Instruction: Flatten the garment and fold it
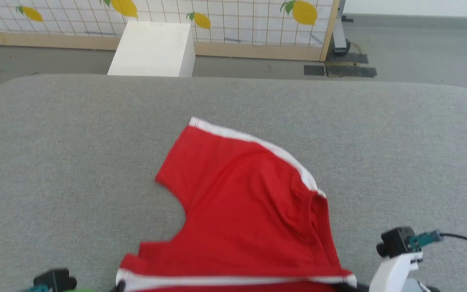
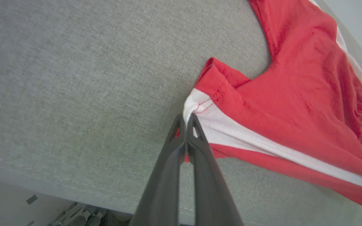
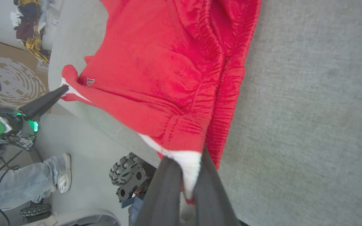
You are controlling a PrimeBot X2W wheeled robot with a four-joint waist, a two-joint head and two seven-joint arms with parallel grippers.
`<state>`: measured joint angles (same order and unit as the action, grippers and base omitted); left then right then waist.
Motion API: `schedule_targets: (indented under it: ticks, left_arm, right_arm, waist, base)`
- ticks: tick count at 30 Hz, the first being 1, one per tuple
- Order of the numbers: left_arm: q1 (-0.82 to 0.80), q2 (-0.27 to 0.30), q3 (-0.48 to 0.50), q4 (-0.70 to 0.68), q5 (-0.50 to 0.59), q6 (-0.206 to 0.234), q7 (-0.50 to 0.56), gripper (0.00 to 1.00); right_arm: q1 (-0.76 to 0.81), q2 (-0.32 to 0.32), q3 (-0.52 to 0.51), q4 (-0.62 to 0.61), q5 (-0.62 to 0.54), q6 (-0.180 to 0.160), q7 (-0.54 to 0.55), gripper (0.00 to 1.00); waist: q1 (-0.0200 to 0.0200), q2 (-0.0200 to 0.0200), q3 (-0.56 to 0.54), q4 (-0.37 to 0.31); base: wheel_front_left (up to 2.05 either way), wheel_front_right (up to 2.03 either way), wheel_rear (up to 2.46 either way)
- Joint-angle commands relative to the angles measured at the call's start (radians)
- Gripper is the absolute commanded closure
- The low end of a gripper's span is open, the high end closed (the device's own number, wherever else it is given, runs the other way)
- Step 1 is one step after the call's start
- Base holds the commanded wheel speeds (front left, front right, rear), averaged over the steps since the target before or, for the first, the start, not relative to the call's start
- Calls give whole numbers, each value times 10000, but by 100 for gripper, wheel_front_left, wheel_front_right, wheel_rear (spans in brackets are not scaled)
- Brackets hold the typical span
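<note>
The left gripper (image 2: 185, 121) has its two dark fingers pressed together on the near left corner of the garment (image 1: 241, 202), pinching the end of the white stripe where it meets the stitched hem. The right gripper (image 3: 187, 161) is clamped on the near right corner, with a fold of white fabric squeezed between its fingers just beside the gathered red waistband.

Between the two grips the white stripe runs along the near edge of the red shorts, at the near edge of the grey padded surface (image 1: 55, 162). From there the cloth lies on the padding near its middle. One leg reaches toward the far left, and a second white stripe borders its far right side. The fabric is softly wrinkled on the right.

Beyond the far edge a white box (image 1: 152, 48) stands on the floor before a lemon-patterned panel (image 1: 237, 20). In the right wrist view, a person's leg (image 3: 20, 185) in jeans shows below the padding's near edge.
</note>
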<state>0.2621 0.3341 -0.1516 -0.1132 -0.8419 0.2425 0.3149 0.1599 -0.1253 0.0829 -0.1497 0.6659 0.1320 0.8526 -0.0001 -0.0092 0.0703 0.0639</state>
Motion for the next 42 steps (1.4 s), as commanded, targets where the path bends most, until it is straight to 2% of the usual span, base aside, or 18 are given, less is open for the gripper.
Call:
schedule_targets:
  ticks: [1,4,7,12,16,20,27,37,42]
  left_arm:
    - [370,155,109,-200,50,266,93,100]
    - [752,115,235,-730,-31,520,137,100]
    - [716,-17,394,-1217,-155,495,-75,100]
    - [-299,3,429,-1590,-102,133,-346,100]
    - [-1808,242,210,-1173,118,-384,-330,100]
    - [-3618,309,-74,-171,214,-994,-279,100]
    - [-6670,179,-753,2390,617,-2007,-311,100]
    - [-9518,-147,-1401,6040,1029,-2856,-336,100]
    - [-10088,-312,-1581,7031,1097,-3068,-465,100]
  right_arm:
    - [226,-58,-175,-168,-130,-13,272,100]
    - [494,63,-326,-554,-210,-13,785,100]
    - [451,315,-541,-953,-211,-13,833,100]
    - [16,526,-740,-1250,-371,-13,605,100]
    - [-553,634,-874,-1203,-638,-13,310,100]
    - [-1193,704,-923,-1024,-893,-13,87,100]
    - [-2386,745,-1121,-511,-1285,-13,-470,100]
    - [-3640,749,-700,359,-1375,-13,-1272,100]
    - [-3762,750,-621,595,-1452,-13,-1424,100]
  waist:
    - [1,92,-43,-27]
    - [1,92,-62,-27]
    - [1,92,-66,-15]
    - [1,92,116,41]
    - [1,92,479,22]
    - [1,92,1023,-73]
    - [1,92,2051,-391]
    - [1,92,3308,-899]
    - [1,92,3521,-1012]
  base:
    - [0,0,0]
    - [0,0,0]
    - [0,0,0]
    - [0,0,0]
    - [0,0,0]
    - [0,0,0]
    - [0,0,0]
    - [0,0,0]
    - [0,0,0]
